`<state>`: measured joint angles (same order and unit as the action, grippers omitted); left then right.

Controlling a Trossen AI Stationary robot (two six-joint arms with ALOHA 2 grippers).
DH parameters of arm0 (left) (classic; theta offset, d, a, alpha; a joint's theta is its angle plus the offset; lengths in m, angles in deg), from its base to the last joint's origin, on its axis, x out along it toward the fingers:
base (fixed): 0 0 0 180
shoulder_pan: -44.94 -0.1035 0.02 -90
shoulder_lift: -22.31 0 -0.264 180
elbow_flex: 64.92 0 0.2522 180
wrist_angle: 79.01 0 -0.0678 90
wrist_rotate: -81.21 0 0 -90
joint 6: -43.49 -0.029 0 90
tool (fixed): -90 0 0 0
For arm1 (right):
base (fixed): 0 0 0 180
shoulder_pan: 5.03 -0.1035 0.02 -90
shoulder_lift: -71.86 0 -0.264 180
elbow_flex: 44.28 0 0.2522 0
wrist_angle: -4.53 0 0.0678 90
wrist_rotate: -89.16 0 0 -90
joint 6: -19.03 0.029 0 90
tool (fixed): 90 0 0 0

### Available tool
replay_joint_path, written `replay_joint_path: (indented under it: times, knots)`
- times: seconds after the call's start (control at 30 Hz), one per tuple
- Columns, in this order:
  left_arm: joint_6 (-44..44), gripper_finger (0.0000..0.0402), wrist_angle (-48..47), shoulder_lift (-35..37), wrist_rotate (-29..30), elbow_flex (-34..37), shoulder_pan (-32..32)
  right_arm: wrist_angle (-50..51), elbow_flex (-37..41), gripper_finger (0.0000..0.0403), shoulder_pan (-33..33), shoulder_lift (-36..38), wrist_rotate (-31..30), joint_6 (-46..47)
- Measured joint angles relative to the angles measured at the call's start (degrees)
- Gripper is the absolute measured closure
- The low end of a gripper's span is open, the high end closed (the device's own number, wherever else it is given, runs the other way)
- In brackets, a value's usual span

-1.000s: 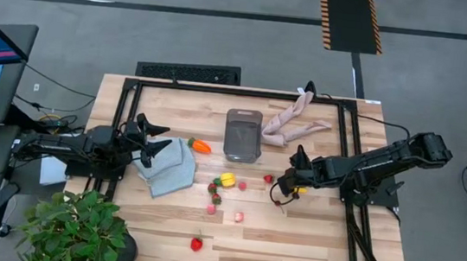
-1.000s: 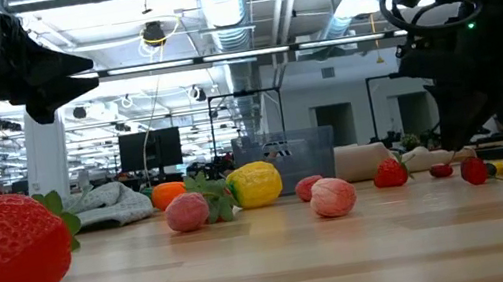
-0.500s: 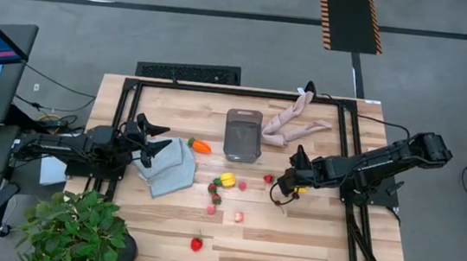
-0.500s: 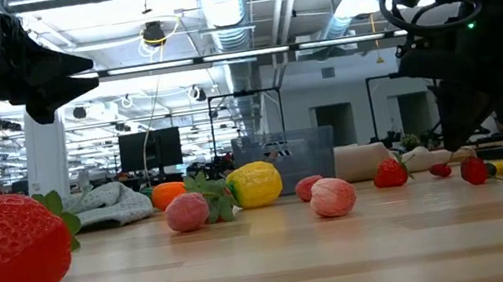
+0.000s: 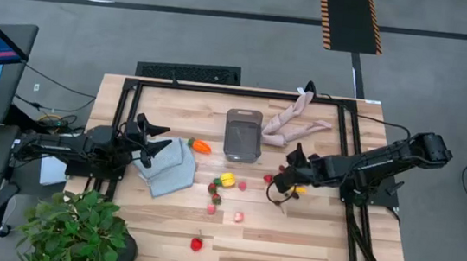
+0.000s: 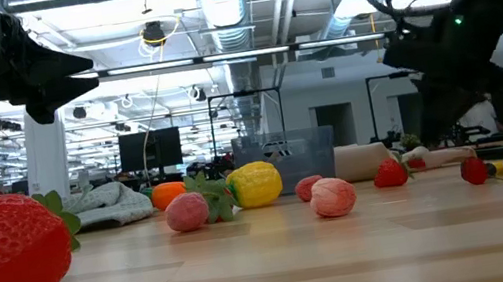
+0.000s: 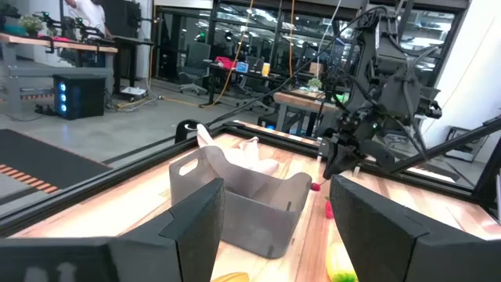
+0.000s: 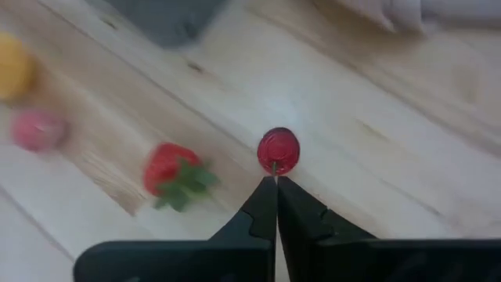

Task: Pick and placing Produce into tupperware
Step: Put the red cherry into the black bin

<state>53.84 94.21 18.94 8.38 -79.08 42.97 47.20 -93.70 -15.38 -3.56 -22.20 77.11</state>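
- The right gripper (image 5: 275, 187), right of centre in the high view, has clenched over the last second; its wrist view shows the 2 fingertips pinched on the thin stem of a small red berry (image 8: 278, 150), which hangs clear of the wood.
- Compared with the earlier high view, the right arm has swung a little left toward the tub (image 5: 242, 135), and in the low view the gripper now sits higher.
- I judge this as 1 piece of produce picked and on its way to the tub, upper centre of the table.
- A strawberry (image 8: 172, 174) still lies on the table near the berry.
- The left gripper (image 5: 156, 136) waits at the left, parted and empty, over the grey cloth (image 5: 170, 166).
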Motion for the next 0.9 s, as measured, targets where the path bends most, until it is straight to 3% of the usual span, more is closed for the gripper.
replay_joint_path:
  times: [0.2,0.4,0.7,0.9]
  knots:
    - [0.0,0.018,0.0,0.01,0.02,0.0,0.01,-1.29,-5.14,0.0392,0.0,0.0,-3.7,-7.19]
    - [-0.02,0.018,0.0,0.01,0.04,0.01,0.01,-1.42,-10.78,0.0371,0.53,0.04,-5.93,-13.14]
    - [-0.04,0.018,0.0,0.0,0.09,0.02,0.01,-10.13,-12.54,0.0392,6.83,0.04,-4.57,-24.79]
    - [-0.53,0.018,0.0,-0.01,0.13,0.0,0.01,-14.23,-12.54,0.0365,12.39,-0.46,-0.83,-28.29]
